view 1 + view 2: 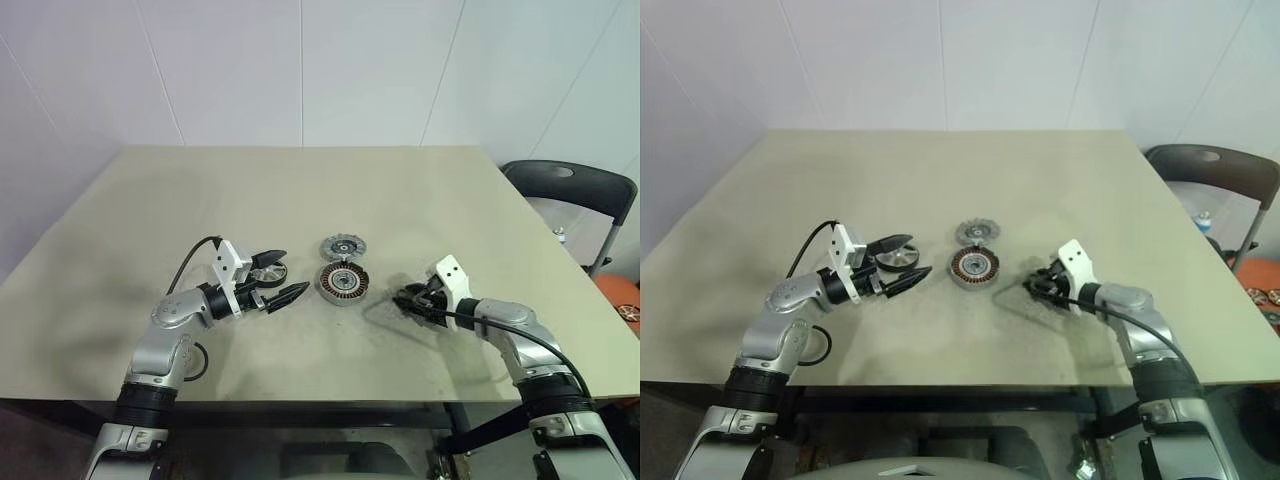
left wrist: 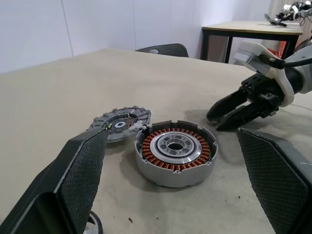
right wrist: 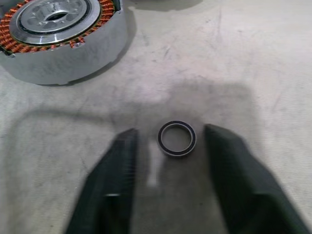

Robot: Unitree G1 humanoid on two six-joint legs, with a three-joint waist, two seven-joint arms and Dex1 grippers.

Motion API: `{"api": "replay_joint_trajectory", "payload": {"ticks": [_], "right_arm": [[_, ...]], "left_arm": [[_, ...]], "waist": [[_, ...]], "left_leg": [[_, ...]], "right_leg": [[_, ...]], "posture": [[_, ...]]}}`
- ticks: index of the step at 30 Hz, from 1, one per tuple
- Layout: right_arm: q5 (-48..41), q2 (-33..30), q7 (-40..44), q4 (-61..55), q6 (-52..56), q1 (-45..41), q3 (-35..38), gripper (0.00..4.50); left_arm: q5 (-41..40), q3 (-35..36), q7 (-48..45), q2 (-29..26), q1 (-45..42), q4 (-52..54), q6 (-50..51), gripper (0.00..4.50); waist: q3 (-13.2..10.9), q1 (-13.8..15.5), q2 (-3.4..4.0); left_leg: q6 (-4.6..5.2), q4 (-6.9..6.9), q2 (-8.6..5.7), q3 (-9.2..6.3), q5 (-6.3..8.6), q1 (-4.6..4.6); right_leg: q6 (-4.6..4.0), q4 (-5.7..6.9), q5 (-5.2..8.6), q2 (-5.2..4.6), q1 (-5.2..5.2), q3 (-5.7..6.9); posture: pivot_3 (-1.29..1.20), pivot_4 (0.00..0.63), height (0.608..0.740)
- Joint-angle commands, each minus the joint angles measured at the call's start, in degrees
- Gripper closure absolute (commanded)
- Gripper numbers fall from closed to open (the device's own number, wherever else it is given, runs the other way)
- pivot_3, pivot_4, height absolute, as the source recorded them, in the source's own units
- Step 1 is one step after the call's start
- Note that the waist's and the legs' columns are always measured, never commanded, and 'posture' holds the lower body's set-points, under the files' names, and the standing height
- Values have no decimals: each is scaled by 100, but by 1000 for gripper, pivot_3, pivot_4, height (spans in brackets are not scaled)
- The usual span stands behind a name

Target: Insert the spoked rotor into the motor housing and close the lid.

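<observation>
The motor housing (image 1: 343, 283), a grey ring with copper windings around a silver centre, sits mid-table. Just behind it lies the lid, a flat grey disc with a notched edge. The silvery spoked rotor rests to the left, behind my left gripper (image 1: 296, 271), which hangs open and level, pointing at the housing (image 2: 175, 148). To the right of the housing, my right gripper (image 3: 168, 131) tilts down over a small dark ring (image 3: 177, 138) on the table. Its fingers stand apart on either side of the ring without touching it.
The beige table (image 1: 300, 190) has wide bare room behind and beside the parts. A black folding chair (image 1: 575, 195) stands off the right edge, with an orange surface (image 1: 620, 295) below it. Another table (image 2: 253, 27) stands far behind.
</observation>
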State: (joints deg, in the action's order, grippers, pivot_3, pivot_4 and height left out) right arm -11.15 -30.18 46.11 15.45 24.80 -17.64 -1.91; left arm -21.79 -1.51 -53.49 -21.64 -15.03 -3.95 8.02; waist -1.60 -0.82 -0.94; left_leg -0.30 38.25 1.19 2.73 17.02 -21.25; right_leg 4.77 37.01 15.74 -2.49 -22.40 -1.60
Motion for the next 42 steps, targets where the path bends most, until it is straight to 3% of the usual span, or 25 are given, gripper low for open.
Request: {"api": "replay_joint_trajectory", "payload": {"ticks": [1,3,7,16,23,42], "right_arm": [[116,36,-61,61,58,65,-122,3554],[172,42,-108,22,-49,29,-140,3824],[24,210,-152,-186,-148,-57,-50,3824],[-926,1002,-488,-1414,741,-850,245,3824],[-273,1051,-1002,-1129,1382,-1119,-548,3824],[244,1003,-974,-814,1500,-1385,-1083,3824]], "left_arm": [[5,-24,28,32,-29,163,-56,0],[20,-3,49,31,-27,157,-67,0],[30,45,76,3,-15,139,-88,0],[31,78,140,-36,30,151,-115,0],[14,74,211,-22,68,198,-113,0],[-1,49,318,23,157,251,-131,0]], "waist": [[0,-10,-1],[2,-9,-3],[2,-28,-3],[-5,-4,9],[-3,2,5],[-5,-19,9]], "left_leg": [[0,0,0,1,0,3],[0,2,0,2,0,7],[-1,3,1,2,-1,10],[-2,0,12,3,-1,-15],[0,-1,-8,2,0,-19],[0,-4,-4,3,0,-21]], "right_leg": [[0,0,0,0,2,-1],[-1,1,0,0,7,-1],[-1,2,1,0,8,-2],[0,9,-1,7,-25,-3],[0,4,-1,-18,-23,0],[0,7,-1,-11,-29,-1]], "posture": [[0,0,740],[0,0,740],[0,0,740],[0,0,740],[0,0,740],[0,0,740]]}}
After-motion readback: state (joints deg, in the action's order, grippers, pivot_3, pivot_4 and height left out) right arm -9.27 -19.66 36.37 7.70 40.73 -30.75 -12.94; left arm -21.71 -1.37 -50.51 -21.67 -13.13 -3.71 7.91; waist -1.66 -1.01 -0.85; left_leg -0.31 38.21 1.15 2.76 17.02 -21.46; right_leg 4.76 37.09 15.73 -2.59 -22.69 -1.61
